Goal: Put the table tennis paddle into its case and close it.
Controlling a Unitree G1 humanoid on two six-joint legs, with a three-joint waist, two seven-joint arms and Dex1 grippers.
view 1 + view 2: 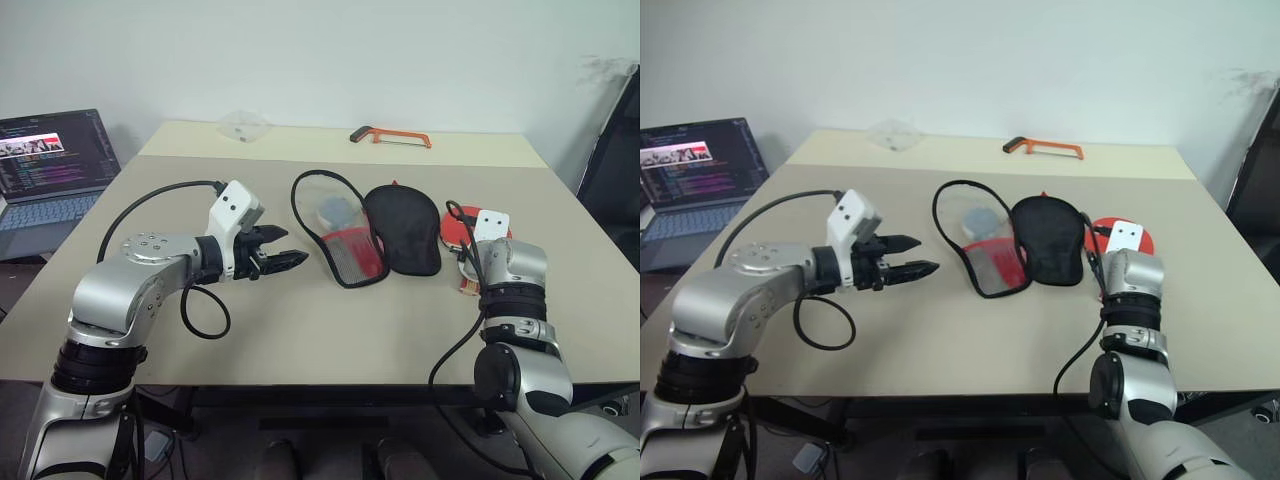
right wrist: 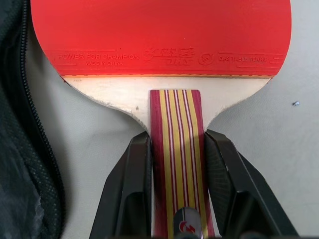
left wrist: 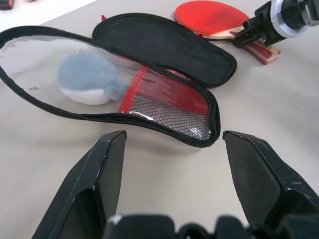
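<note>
The table tennis paddle [image 2: 159, 35] lies flat on the table at the right, red rubber face up, its striped wooden handle pointing toward me. My right gripper [image 2: 177, 137] is shut on that handle, one black finger pressed against each side. Just left of the paddle the case [image 1: 370, 240] lies unzipped and spread open: a black fabric half [image 3: 164, 47] and a clear, red and mesh half [image 3: 164, 99] with a round grey-blue plush ball [image 3: 87, 79] inside. My left gripper [image 1: 290, 247] hovers open to the left of the case, pointing at it, with nothing between its fingers.
An open laptop [image 1: 55, 165] sits beyond the table's left edge. At the far edge lie an orange-handled tool [image 1: 392, 135] and a crumpled clear plastic piece [image 1: 243, 126]. A dark chair [image 1: 615, 170] stands at the right. Bare tabletop [image 1: 330, 340] stretches in front of the case.
</note>
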